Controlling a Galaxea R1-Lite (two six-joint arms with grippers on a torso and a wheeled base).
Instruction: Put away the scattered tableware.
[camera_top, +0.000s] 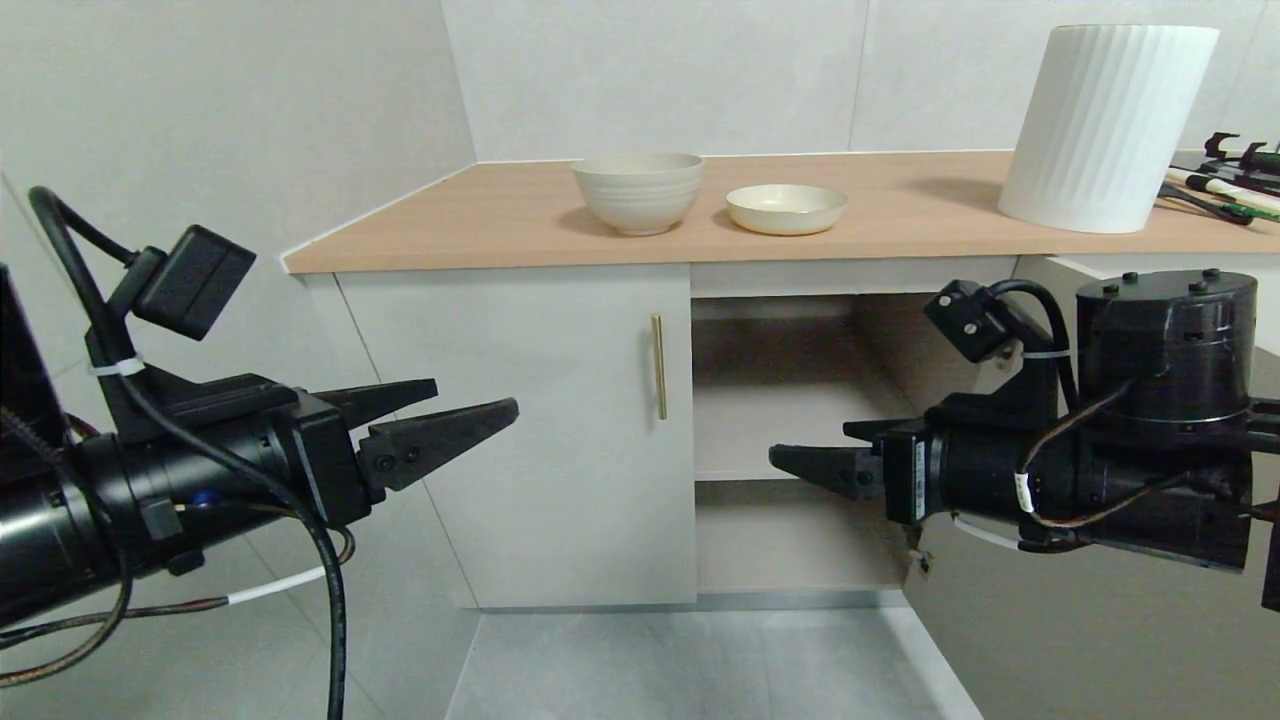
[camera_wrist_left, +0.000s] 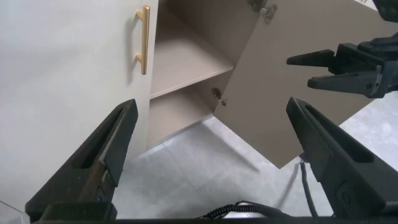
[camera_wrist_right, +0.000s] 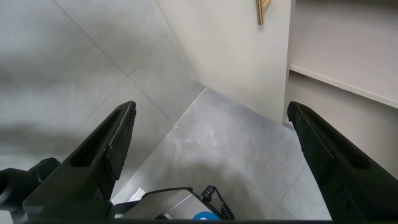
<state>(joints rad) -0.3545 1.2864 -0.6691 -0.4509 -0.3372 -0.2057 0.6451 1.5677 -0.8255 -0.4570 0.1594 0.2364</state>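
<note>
Left claw (camera_top: 475, 396) and right claw (camera_top: 812, 446), both spread apart, hang before the open cupboard (camera_top: 790, 370).

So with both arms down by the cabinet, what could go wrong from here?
1. The open cabinet door hangs right beside the right gripper; swinging that arm up could knock it.
2. The bowl and shallow dish sit close together on the counter, so a grasp on one might nudge the other.
</note>
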